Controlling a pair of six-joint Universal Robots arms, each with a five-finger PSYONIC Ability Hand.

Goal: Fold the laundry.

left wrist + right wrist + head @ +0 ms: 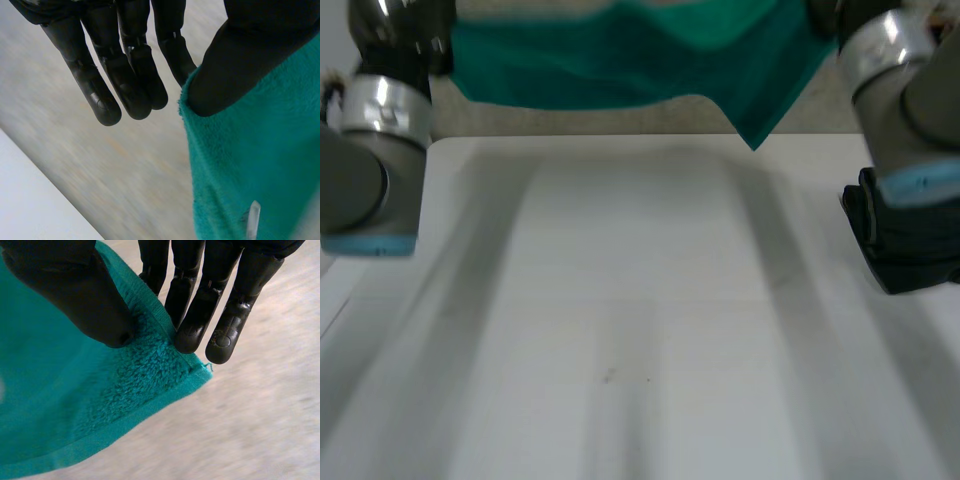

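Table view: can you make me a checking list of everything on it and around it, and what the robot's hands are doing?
Surface: white flat table, a few tiny dark specks near its middle.
Job's things: teal-green fluffy towel, lifted above the table's far edge, stretched between both hands, one corner hanging down.
Clutter: black bundle, perhaps cloth, at the table's right side under the right arm; cannot tell what it is.
Hands: left hand pinches the towel's edge under its thumb; right hand pinches the towel beside a corner, thumb on top, fingers behind.
Cables: nothing seen.
Surroundings: grey-beige floor beyond the table.
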